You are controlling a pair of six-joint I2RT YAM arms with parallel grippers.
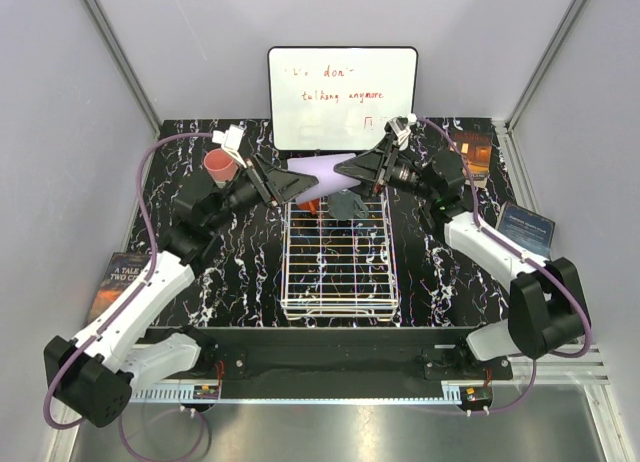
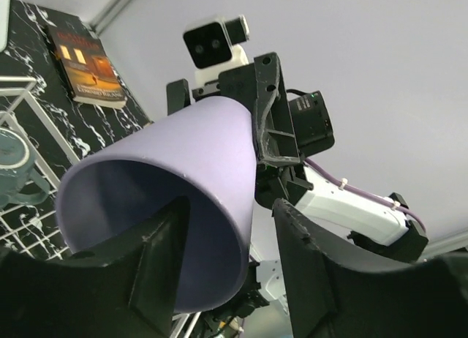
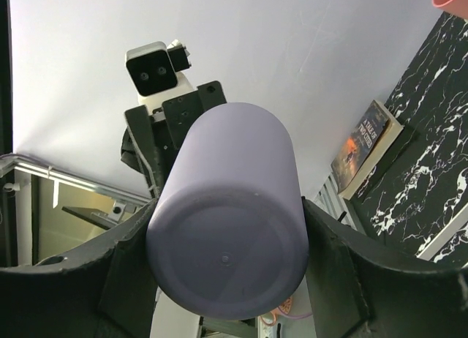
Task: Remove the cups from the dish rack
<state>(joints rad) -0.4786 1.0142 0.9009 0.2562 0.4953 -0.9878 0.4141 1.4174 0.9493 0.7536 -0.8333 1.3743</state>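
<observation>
The tall lavender cup (image 1: 325,169) hangs on its side above the far end of the dish rack (image 1: 284,282). My right gripper (image 3: 230,235) is shut on its base end (image 3: 227,228). My left gripper (image 2: 230,206) straddles the rim of the lavender cup (image 2: 183,155): one finger (image 2: 157,257) lies inside the mouth, the other (image 2: 314,265) stands outside with a gap, so it is open. A dark grey mug (image 1: 350,204) and a small orange-red cup (image 1: 310,204) sit in the rack's far end. A pink cup (image 1: 220,165) stands on the table to the left.
A whiteboard (image 1: 342,97) stands at the back. Books lie at the front left (image 1: 120,282), at the right (image 1: 527,227) and at the back right (image 1: 475,152). The two arms meet nose to nose over the rack.
</observation>
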